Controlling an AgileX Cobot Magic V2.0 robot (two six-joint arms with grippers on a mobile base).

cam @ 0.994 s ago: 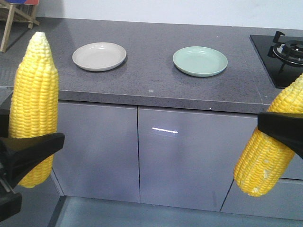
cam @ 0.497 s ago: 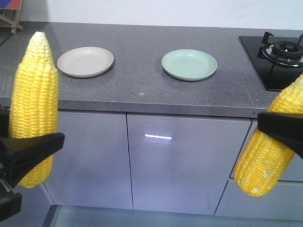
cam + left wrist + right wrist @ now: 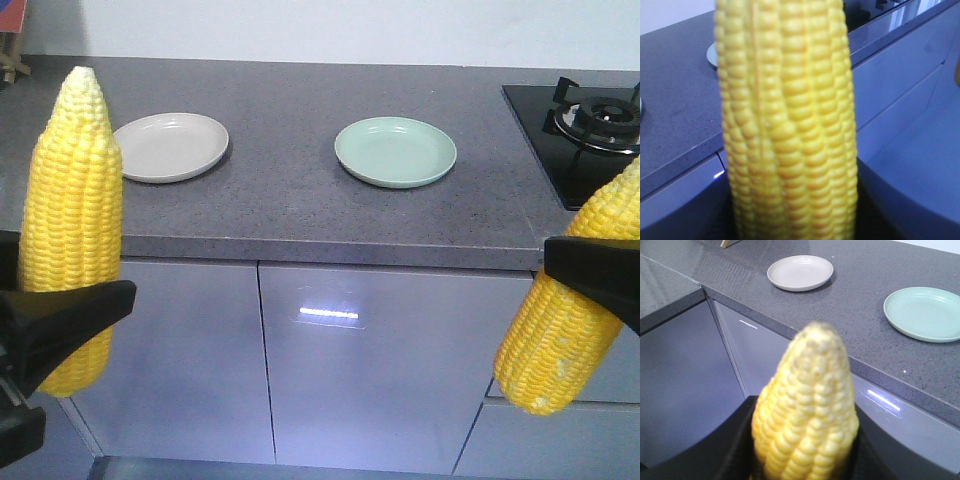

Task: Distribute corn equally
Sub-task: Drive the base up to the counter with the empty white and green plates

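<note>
holding corn [image 3: 72,230] before grey counter [image 3: 290,205], green plate [image 3: 395,152], hob [image 3: 590,118]

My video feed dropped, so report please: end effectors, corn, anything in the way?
Left end effector shut on upright cob. Right end effector shut on tilted cob. Grey plate and green plate both empty, nothing in the way on countertop.

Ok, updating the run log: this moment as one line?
left gripper shut on upright left cob | right gripper shut on tilted right cob | beige plate, green plate both empty
</note>
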